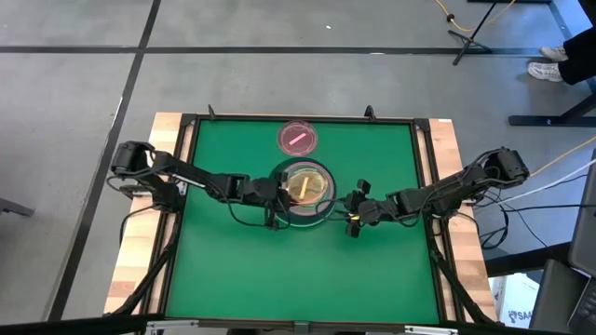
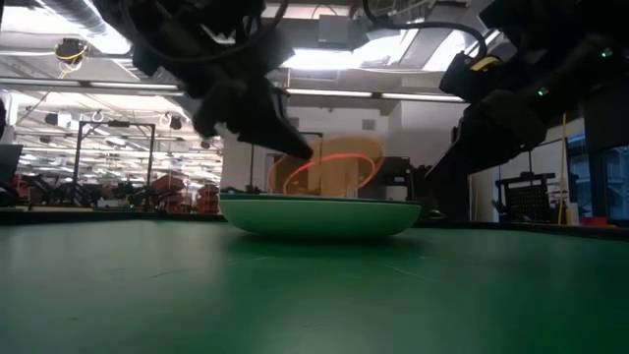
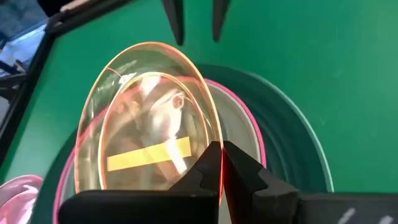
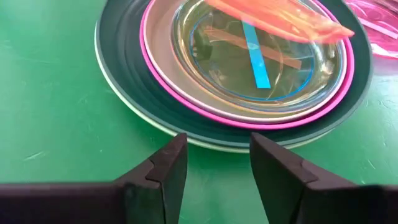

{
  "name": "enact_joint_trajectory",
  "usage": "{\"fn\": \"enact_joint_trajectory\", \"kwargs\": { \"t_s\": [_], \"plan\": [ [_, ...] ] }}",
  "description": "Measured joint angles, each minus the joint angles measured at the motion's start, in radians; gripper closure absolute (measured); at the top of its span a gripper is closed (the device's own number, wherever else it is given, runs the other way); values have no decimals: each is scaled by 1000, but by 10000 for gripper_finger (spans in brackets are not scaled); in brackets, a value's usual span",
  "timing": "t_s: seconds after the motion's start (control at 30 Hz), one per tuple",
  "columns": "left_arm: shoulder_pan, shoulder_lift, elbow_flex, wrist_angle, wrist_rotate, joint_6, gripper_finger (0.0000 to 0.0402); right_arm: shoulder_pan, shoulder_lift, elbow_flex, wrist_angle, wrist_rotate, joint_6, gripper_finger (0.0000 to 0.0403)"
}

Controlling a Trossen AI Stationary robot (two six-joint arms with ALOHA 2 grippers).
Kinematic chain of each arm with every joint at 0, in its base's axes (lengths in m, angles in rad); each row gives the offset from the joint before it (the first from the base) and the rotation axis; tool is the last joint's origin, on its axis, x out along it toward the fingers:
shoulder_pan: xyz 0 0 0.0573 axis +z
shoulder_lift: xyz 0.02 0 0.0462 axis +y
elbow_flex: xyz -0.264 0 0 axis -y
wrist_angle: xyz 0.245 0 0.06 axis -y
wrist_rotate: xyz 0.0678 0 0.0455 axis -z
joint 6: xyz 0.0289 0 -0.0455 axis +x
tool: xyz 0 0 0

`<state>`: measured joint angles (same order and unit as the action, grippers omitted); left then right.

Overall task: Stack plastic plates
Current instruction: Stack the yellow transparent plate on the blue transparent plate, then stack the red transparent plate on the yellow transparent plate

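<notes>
A stack of plates (image 1: 305, 193) sits at the table's middle: a dark green plate (image 4: 124, 74) over a light green rim, then hot pink (image 4: 155, 68), a pale one, and a clear cyan one with a blue strip (image 4: 255, 56). My left gripper (image 1: 277, 192) is shut on the translucent amber plate (image 3: 143, 124), which is tilted over the stack (image 2: 319, 214). My right gripper (image 4: 214, 165) is open, low and just right of the stack, touching nothing. A small pink plate (image 1: 298, 139) lies flat near the far edge. My left gripper pinches the amber plate's rim (image 3: 214, 158) between its two fingers, on the side of the plate nearest the left arm. The fingers reach in from the table's left, slanting down. The plate (image 2: 329, 167) stands tilted over the stack; whether its low edge rests on the plates below, I cannot tell.
The green mat (image 1: 242, 270) is framed by a dark rail with wooden boards outside it. Open mat lies near, left and right of the stack. The small pink plate also shows beside the stack in the right wrist view (image 4: 379, 25).
</notes>
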<state>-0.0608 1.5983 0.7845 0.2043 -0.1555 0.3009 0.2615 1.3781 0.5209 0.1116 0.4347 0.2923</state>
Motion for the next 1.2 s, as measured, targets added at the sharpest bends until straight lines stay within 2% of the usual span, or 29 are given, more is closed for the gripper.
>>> {"fn": "enact_joint_trajectory", "kwargs": {
  "t_s": [0.17,0.43,0.6,0.8,0.9,1.03,1.2],
  "plan": [
    [7,26,0,17,-10,17,385,0,0,0,2,13,-1,238],
    [17,-34,49,-62,-18,-56,289,0,0,3,17,154,-67,238],
    [44,-100,85,-123,-18,-107,256,0,-3,18,22,229,-98,238],
    [175,-178,85,-140,-19,-167,253,0,-3,18,8,333,-99,238],
    [266,-187,85,-134,-53,-195,253,-19,-2,14,10,333,-93,238],
    [383,-164,85,-133,-157,-173,253,-90,-1,8,9,333,-106,238],
    [502,-101,85,-130,-154,-170,253,-192,-1,8,10,303,-118,238]
  ]
}}
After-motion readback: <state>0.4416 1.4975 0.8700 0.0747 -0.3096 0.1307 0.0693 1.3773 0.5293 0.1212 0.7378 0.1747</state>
